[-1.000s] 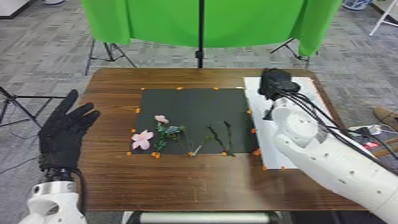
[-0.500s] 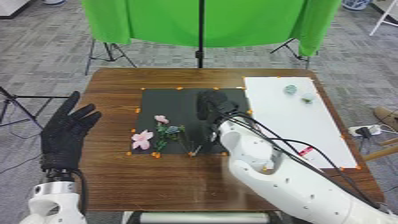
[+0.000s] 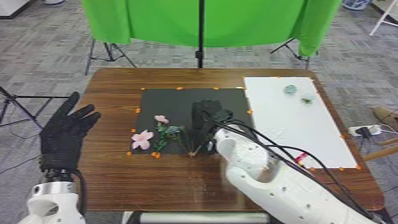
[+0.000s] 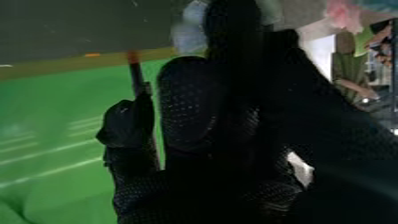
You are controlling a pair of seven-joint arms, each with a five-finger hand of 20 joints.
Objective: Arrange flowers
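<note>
We judge the step in hand to be adding to the flower layout on the black mat point(image 3: 164, 101), over which our right hand point(image 3: 207, 107) hangs. We cannot tell whether that hand is gripping anything; a pale, bluish blur point(image 4: 188, 31) lies right beside its glove in the wrist view, perhaps a bloom. If it is one, the next move calls for a gentle lowering, stem lined up with the others, without brushing the laid flowers. Our left hand point(image 3: 64, 132) is well to the left of the right one, its fingers straight and apart. As for what bears things, the mat carries the large pink flower point(image 3: 142, 139), the small pink flower point(image 3: 161, 119) and the blue-grey bloom point(image 3: 172, 129), all left of the right hand and nearer us. The white sheet point(image 3: 289, 122), to its right, carries two pale green pieces point(image 3: 290, 89) beyond the hand.
</note>
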